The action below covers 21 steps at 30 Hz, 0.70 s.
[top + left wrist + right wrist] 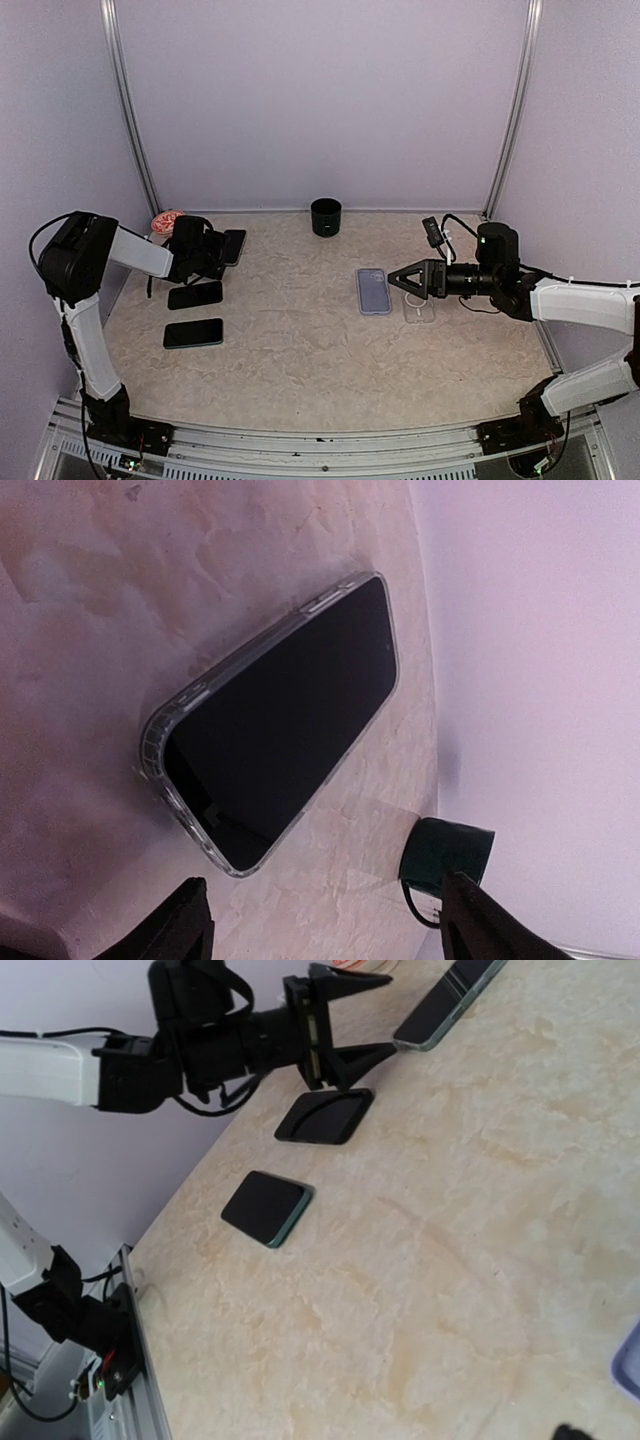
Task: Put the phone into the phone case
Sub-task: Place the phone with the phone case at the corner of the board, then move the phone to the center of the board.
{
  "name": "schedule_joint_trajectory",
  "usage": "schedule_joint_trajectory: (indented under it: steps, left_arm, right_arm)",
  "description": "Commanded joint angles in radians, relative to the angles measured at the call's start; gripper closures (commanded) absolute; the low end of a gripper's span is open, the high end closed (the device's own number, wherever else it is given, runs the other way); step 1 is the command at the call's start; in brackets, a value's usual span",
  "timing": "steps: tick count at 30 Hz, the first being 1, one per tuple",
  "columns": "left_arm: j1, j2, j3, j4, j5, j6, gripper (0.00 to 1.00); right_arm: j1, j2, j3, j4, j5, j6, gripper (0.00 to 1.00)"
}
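Observation:
A black-screened phone (290, 705) lies flat on the table inside a clear phone case (152, 748), whose transparent rim runs round its edges. My left gripper (322, 885) is open just short of the phone's near corner, touching nothing. From above, the same cased phone (234, 246) lies at the far left, right beside the left gripper (218, 252). My right gripper (395, 280) hovers open and empty at mid-right, between a lavender phone-shaped item (374, 291) and a second clear case (418, 305). The right wrist view shows the left gripper (345, 1020) open next to the phone (445, 1005).
Two more dark phone-shaped items (195, 294) (193, 333) lie near the left arm. A dark green cup (325, 216) stands at the back wall. A round pinkish object (165, 221) sits at the far left, and a small black device (432, 231) with a cable at back right.

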Motion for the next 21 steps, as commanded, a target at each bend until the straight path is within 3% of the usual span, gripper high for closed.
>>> schedule_joint_trajectory:
  steps: [1,3,7,15,21]
  left_arm:
    - [-0.007,-0.079,-0.037,0.011,0.013,0.016,0.22]
    - [-0.007,-0.108,-0.061,0.011,0.015,0.021,0.19]
    - [-0.004,-0.191,-0.082,-0.046,0.009,0.095,0.02]
    - [0.003,-0.353,-0.031,-0.325,-0.077,0.381,0.01]
    - [0.055,-0.457,-0.158,-0.442,-0.082,0.391,0.01]
  right_arm:
    - [-0.007,0.008,0.016,0.017,-0.010,0.006,0.00]
    - [-0.007,0.005,0.015,0.015,-0.009,0.005,0.00]
    - [-0.007,0.003,0.018,0.002,-0.001,-0.005,0.00]
    - [-0.007,0.010,0.019,-0.002,-0.001,-0.021,0.00]
    - [-0.008,0.011,0.011,0.009,0.000,-0.026,0.00]
